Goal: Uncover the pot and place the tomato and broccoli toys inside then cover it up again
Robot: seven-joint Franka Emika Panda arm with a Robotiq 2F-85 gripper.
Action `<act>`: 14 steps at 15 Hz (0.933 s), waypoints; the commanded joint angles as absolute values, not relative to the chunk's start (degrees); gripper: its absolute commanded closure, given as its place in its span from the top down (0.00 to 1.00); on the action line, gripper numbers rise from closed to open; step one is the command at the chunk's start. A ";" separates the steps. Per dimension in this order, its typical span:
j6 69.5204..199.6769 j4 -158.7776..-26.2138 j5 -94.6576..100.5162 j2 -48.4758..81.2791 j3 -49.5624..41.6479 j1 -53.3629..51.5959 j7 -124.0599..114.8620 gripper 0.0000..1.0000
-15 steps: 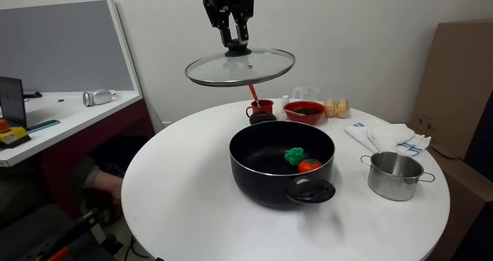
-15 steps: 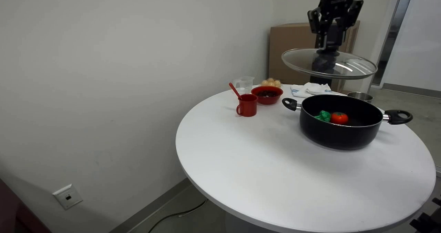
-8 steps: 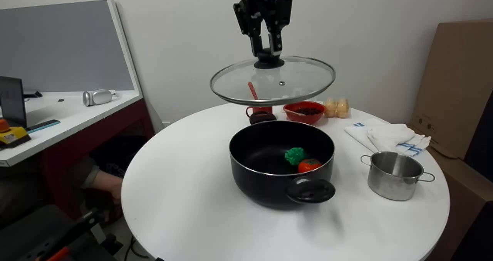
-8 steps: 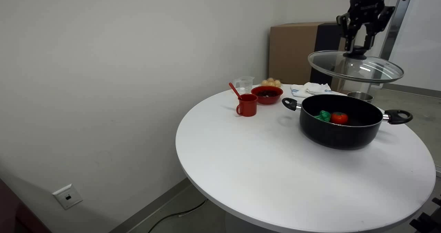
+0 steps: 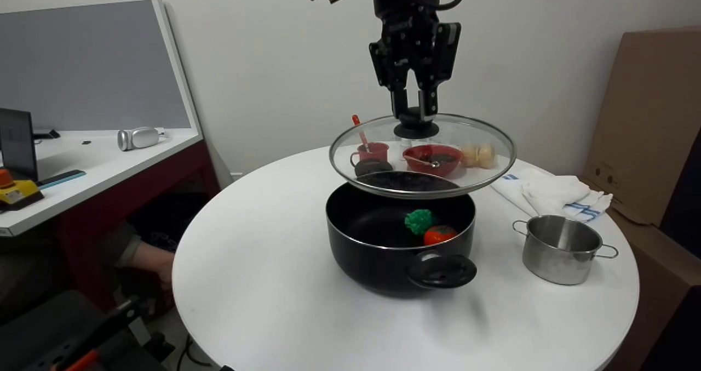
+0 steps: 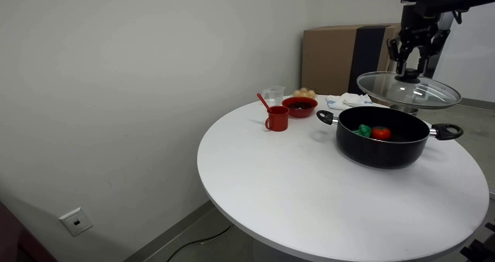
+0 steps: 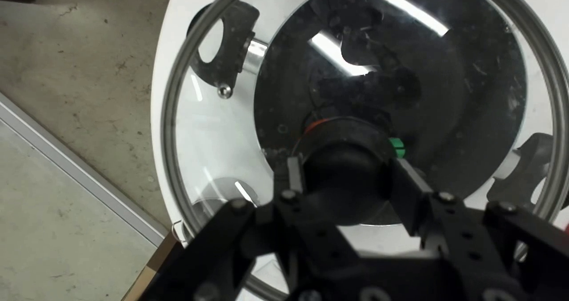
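My gripper (image 5: 414,110) is shut on the black knob of a glass lid (image 5: 465,146) with a steel rim. The lid hangs slightly tilted above the open black pot (image 5: 372,267), apart from it. The green broccoli (image 5: 419,222) and red tomato (image 5: 440,235) lie inside the pot, side by side. In an exterior view the gripper (image 6: 411,72), lid (image 6: 402,93), pot (image 6: 381,153), broccoli (image 6: 362,130) and tomato (image 6: 381,133) also show. In the wrist view the fingers (image 7: 344,163) flank the knob. The pot (image 7: 449,92) shows through the glass; the knob mostly hides tomato (image 7: 316,125) and broccoli (image 7: 398,147).
A small steel pot (image 5: 562,256) and a white towel (image 5: 553,193) are right of the black pot. A red mug (image 6: 277,119) with a red handle sticking out, a red bowl (image 6: 299,110), eggs (image 6: 304,93) and a clear measuring cup (image 6: 274,95) stand at the back.
My gripper, holding the lid, has moved right and then down in both exterior views, and the lid is now lower, over the pot. The pot and the toys have not moved.
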State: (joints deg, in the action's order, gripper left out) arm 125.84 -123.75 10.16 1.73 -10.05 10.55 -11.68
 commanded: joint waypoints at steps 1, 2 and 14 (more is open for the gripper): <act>126.44 -120.88 9.89 4.53 -10.18 10.31 -10.97 0.24; 126.65 -120.37 9.95 5.45 -10.19 10.22 -11.18 0.24; 126.23 -117.71 10.51 11.67 -9.90 8.68 -11.75 0.24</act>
State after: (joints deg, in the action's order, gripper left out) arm 126.82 -119.07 10.14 11.10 -9.88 9.67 -11.69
